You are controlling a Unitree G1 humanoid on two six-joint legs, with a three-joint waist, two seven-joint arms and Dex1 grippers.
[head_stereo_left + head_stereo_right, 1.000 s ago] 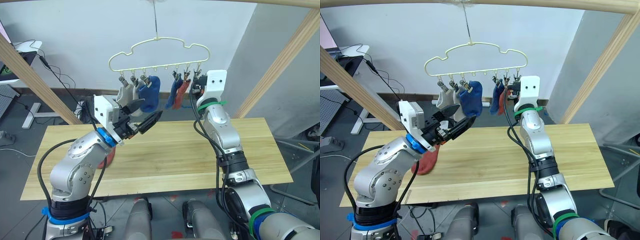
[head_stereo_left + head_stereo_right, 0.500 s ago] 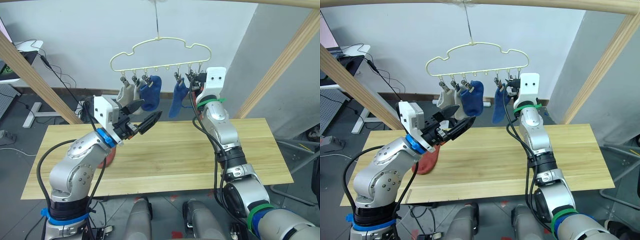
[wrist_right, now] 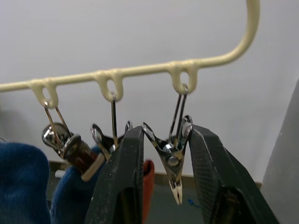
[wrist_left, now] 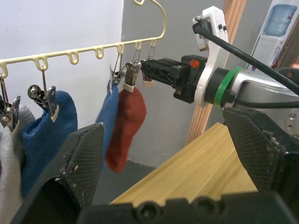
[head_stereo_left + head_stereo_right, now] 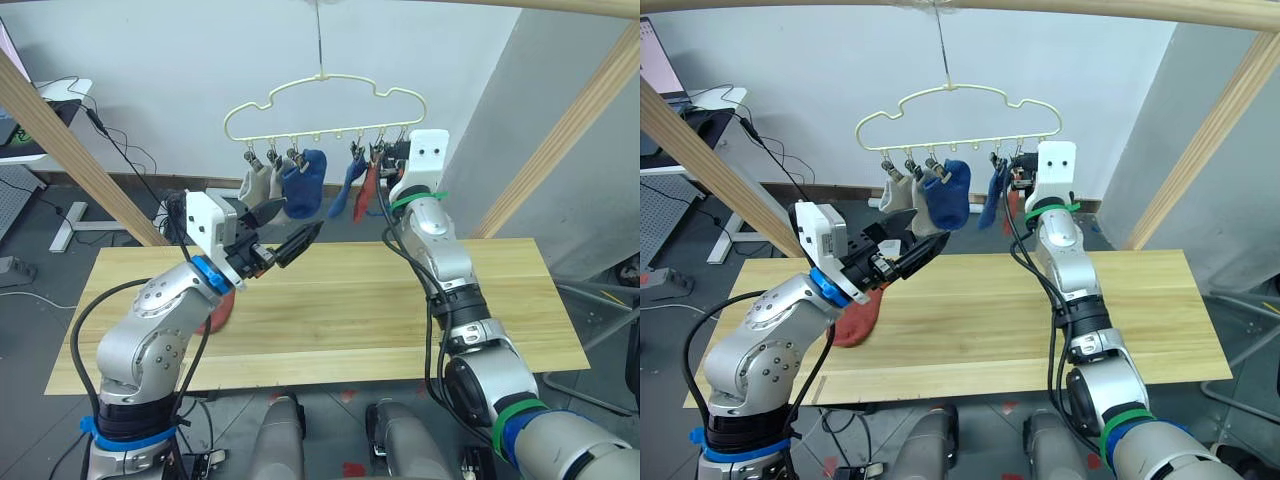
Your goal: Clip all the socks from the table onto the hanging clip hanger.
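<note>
1. Right gripper (image 3: 163,177) is up at the clip hanger (image 5: 322,98), fingers either side of an empty end clip (image 3: 172,156), not squeezing.
2. Left gripper (image 5: 288,232) hangs open below, holding nothing.
3. One rust-red sock (image 5: 858,320) lies on the table (image 5: 400,310); another rust-red sock (image 4: 125,126) hangs clipped.

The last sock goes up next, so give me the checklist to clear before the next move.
1. Spare clip lined up: right gripper has its jaws either side of the end clip - ok.
2. End clip opened: its tips are together - not ok.
3. Left gripper free: jaws open, empty - ok.
4. Last sock in hand: the rust-red sock lies on the table under the left arm - not ok.
5. Hung red sock gripped by its clip - ok.
6. Clip hanger hanging at rest - cannot tell.
</note>
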